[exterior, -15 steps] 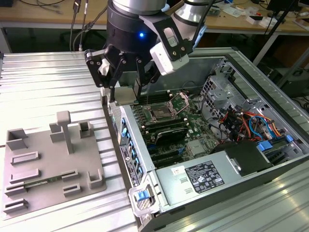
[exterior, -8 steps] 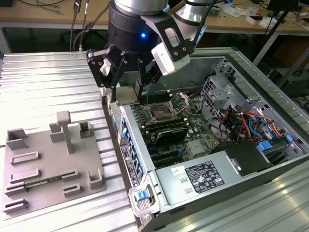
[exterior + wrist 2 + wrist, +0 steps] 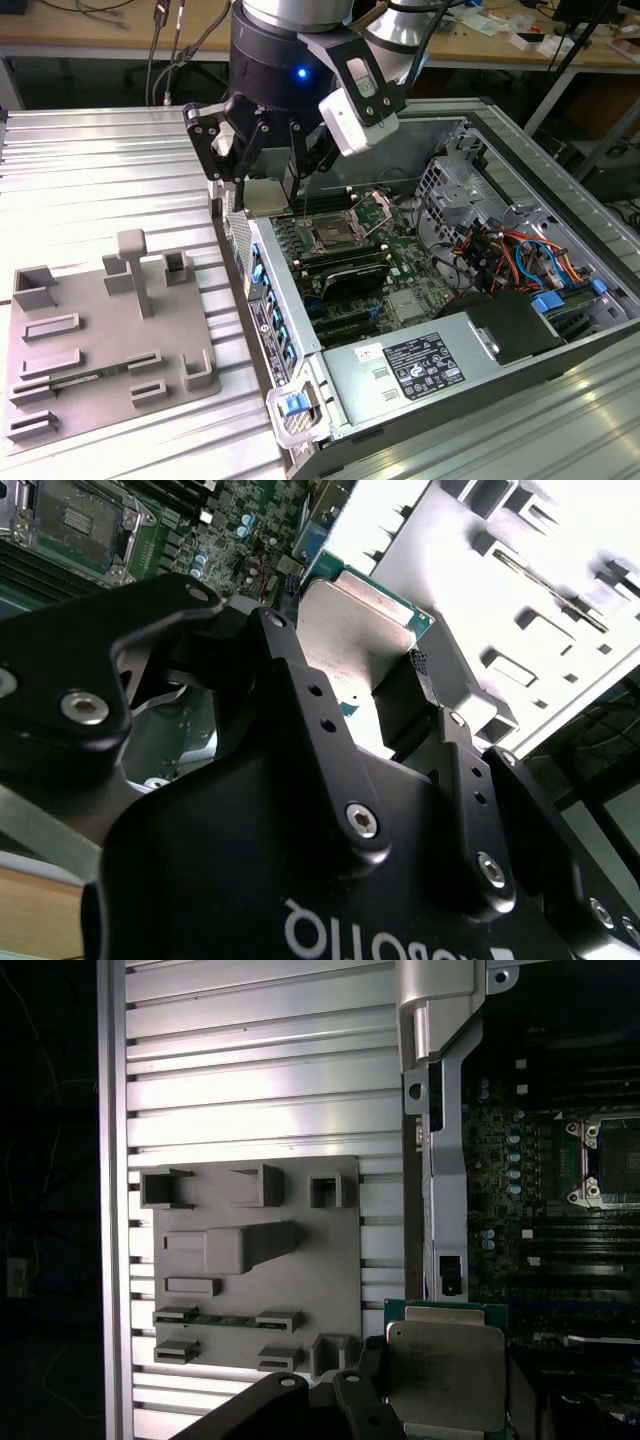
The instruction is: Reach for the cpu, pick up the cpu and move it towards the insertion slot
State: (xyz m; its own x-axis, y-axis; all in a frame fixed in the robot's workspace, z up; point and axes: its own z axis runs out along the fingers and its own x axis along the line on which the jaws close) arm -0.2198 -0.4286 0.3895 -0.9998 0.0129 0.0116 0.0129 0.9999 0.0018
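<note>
My gripper (image 3: pixel 263 185) is shut on the cpu (image 3: pixel 262 196), a flat silvery square with a thin tan edge. I hold it in the air over the case wall on the exterior view's left. In both wrist views the cpu (image 3: pixel 358 630) (image 3: pixel 445 1365) sits clamped between the black fingers (image 3: pixel 408 695). The insertion slot (image 3: pixel 335 236), a steel-framed socket with a dark centre, lies on the motherboard a short way toward the exterior view's right of the cpu. That slot (image 3: pixel 606 1160) (image 3: pixel 72 520) stands open, with nothing in it.
The open computer case (image 3: pixel 290 330) lies on a ribbed aluminium table, with a power supply (image 3: pixel 420 365), a drive cage (image 3: pixel 480 190) and coloured cables inside. A grey fixture plate (image 3: pixel 110 330) (image 3: pixel 250 1260) with raised holders sits on the exterior view's left. Memory slots (image 3: pixel 345 275) run beside the socket.
</note>
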